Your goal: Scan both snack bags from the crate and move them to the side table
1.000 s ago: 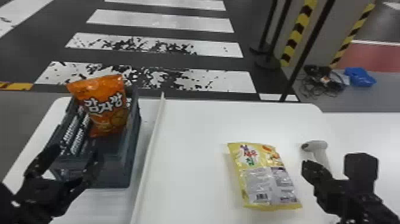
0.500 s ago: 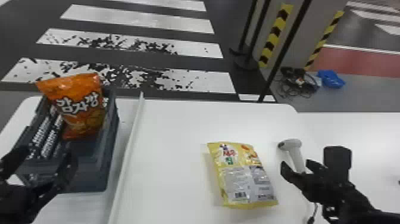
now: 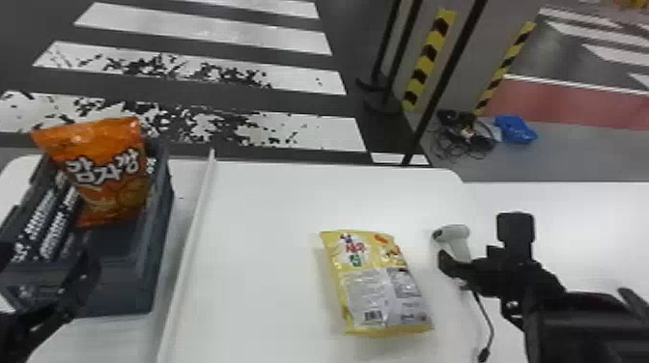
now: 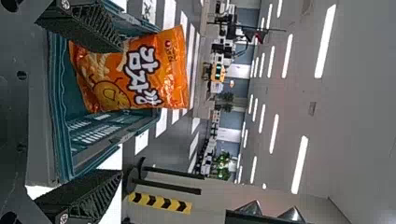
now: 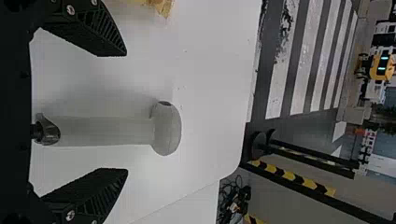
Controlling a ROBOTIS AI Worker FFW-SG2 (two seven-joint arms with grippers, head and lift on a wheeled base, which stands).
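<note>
The orange snack bag [image 3: 104, 169] stands tilted in the dark crate [image 3: 145, 285], its top poking out above the rim. The yellow snack bag [image 3: 381, 285] lies flat on the white table [image 3: 261, 202], outside the crate, with its barcode facing up. Over by the crate's near side I see the left gripper [image 3: 48, 256], its fingers spread wide with nothing between them; in its wrist view one finger overlaps the orange bag, though I can't tell whether they touch. Between crate and yellow bag runs a raised white strip [image 3: 190, 241]. On the yellow bag's right, well apart from the strip, lies the pale handheld scanner [image 3: 456, 239], trailing a dark cable [image 3: 490, 318]. The right gripper [image 3: 478, 246] is over it, fingers wide apart on either side of the handle and not closed on it. Another white surface [image 3: 594, 207] adjoins the table on the right. On the floor beyond sit tangled cables [image 3: 466, 137] and a blue bundle [image 3: 515, 129], near pillars banded with yellow-and-black tape [image 3: 430, 60].
</note>
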